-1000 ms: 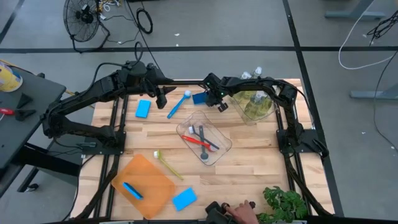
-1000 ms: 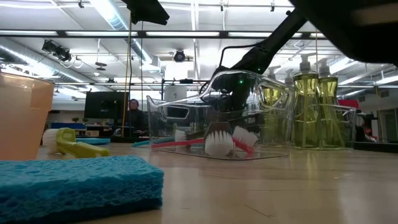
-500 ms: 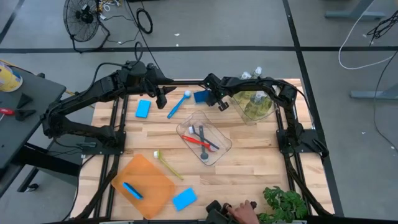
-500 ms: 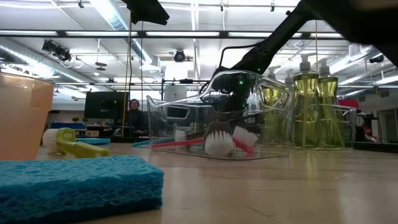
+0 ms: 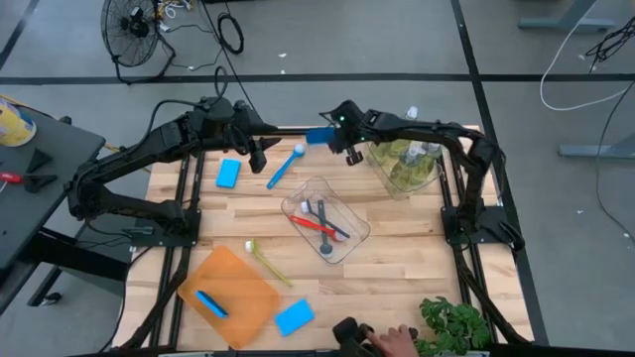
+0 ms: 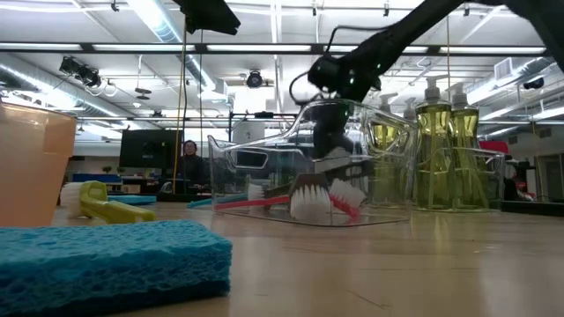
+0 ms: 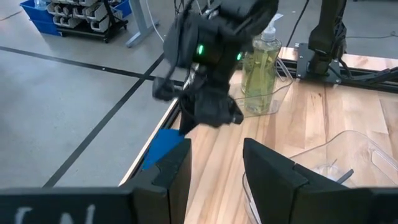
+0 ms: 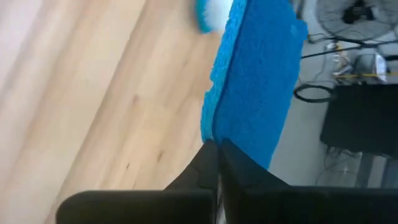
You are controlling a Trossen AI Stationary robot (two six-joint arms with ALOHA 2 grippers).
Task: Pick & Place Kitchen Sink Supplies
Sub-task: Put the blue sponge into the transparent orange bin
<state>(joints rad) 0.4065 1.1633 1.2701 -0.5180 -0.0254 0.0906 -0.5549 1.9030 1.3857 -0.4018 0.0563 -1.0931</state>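
Note:
My right gripper (image 5: 332,132) hangs above the table's far edge, shut on a flat blue sponge (image 5: 318,136), also seen in the left wrist view (image 7: 164,147). My left gripper (image 5: 255,151) waits open near the far left, above a second blue sponge (image 5: 228,174) that lies flat. A blue brush (image 5: 285,166) lies between the arms. Red, blue and grey brushes lie in a clear tub (image 5: 325,218). Soap bottles (image 5: 409,159) stand in another tub. A yellow-green brush (image 5: 266,260) and a third sponge (image 5: 295,316) lie nearer. My right gripper pinches the blue sponge between its two fingers (image 8: 208,163) at one narrow edge (image 8: 216,129). The fingers come from above, slanting down. The sponge is lifted clear of the table and juts out beyond the fingertips, tilted.
An orange tray (image 5: 243,283) with a blue brush on it sits at the near left. A person's hand (image 5: 392,340) and a green plant (image 5: 456,325) are at the near edge. Bare wood lies at the near right and at mid left.
My right gripper has closed on the blue sponge, risen and moved toward the table's far edge. The sponge has come off the table surface and is now held clear in the air.

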